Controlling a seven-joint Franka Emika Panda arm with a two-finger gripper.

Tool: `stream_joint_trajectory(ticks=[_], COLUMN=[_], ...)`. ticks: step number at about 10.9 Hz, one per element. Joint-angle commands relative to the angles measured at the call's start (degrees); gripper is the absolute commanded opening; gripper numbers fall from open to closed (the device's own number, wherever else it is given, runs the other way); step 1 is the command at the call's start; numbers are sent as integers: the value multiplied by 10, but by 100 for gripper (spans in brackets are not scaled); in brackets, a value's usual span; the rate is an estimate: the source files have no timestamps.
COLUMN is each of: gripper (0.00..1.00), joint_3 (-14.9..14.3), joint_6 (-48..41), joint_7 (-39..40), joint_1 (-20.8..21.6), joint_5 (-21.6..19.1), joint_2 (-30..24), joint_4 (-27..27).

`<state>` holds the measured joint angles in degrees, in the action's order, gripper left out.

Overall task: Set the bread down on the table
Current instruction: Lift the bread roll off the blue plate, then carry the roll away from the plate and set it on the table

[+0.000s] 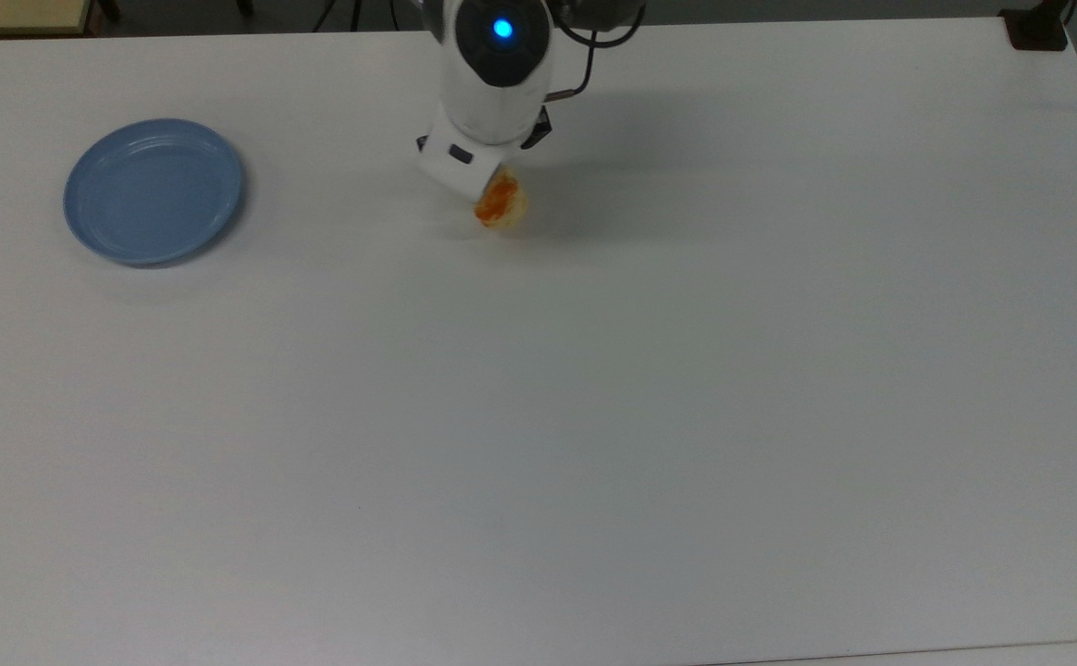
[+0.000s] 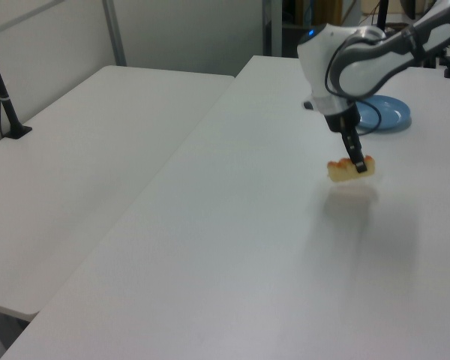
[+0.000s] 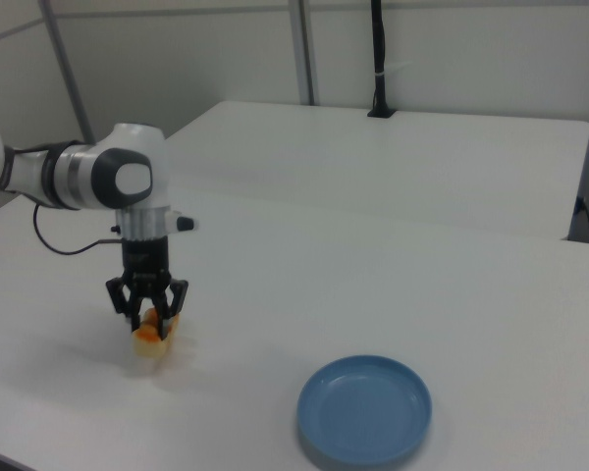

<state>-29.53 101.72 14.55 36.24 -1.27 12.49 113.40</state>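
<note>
Holding the bread (image 2: 352,169) in my pincer (image 3: 147,316), fingers opening at its sides, striped top up. In the left view the roll hangs just clear of the table (image 1: 594,416), with its shadow a little below it; in the right view it sits very low, and I cannot tell whether its underside already touches the surface. Position: out over bare white table, well apart from the blue plate (image 1: 153,191), which lies off to the top view's left with nothing on it.

Status, as I judge it: lift-off from the plate is done and the carry has brought the bread over open table. Remaining: lower the last bit until the roll rests flat, finish opening the fingers, draw my arm (image 2: 375,56) up and away. Release should be gentle; the roll is light and rounded, and may tip or stick to a finger pad if I open too quickly or too high.
</note>
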Motion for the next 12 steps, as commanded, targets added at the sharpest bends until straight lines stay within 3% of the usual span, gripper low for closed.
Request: stream_joint_trajectory(ticks=[1,2,4,6,8,10,12], gripper=[68,100,100,100,100,100,100], joint_3=[3,3,3,15,73,99,162], joint_6=[23,23,16,-42,-101,-107,-108], joint_7=[-10,-11,-21,-93,-126,-128,-129], joint_1=[6,2,1,-25,-118,-184,-261], joint_5=[2,2,2,-2,-2,1,13], joint_2=[-8,-8,-13,-19,-25,-41,-60], joint_4=[34,31,14,-81,-182,-220,-225])
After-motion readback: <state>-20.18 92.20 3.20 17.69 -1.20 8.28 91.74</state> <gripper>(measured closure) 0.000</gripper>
